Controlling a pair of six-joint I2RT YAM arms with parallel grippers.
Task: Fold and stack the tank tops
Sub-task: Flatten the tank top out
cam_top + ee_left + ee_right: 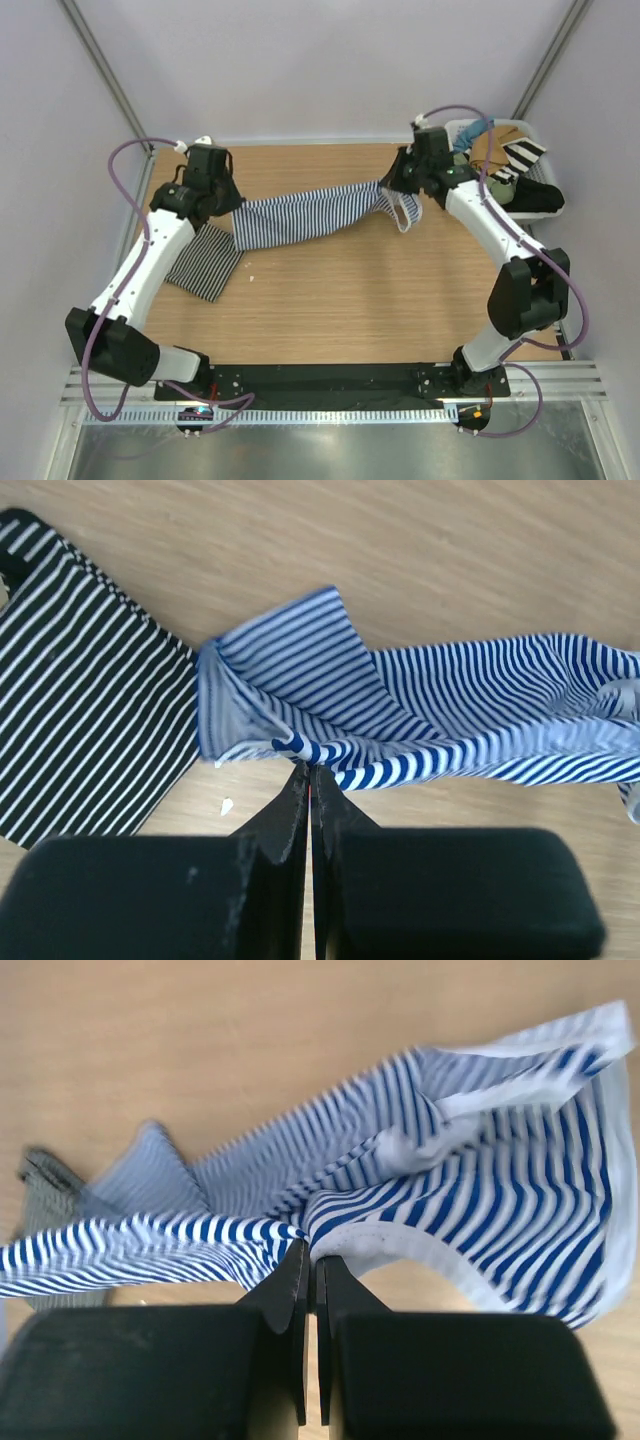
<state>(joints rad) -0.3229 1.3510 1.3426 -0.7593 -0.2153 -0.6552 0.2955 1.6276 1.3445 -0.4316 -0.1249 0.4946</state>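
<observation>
Bin (528, 127) of clothes, far right. Blue-and-white tank top (310, 215): stretched, bunched, ends clamped in left gripper (308, 772) and right gripper (308, 1252).

Bright, even light with soft shadows; the right wrist view is slightly blurred.

1. The left arm reaches from its base at 7 o'clock toward 10 o'clock. The left gripper (233, 207) points toward 3 o'clock, jaws pinched together on the blue-and-white tank top (310, 215).
2. The right arm bends from 5 o'clock toward 1 o'clock. The right gripper (390, 187) points toward 9 o'clock, jaws clamped on the same top.
</observation>
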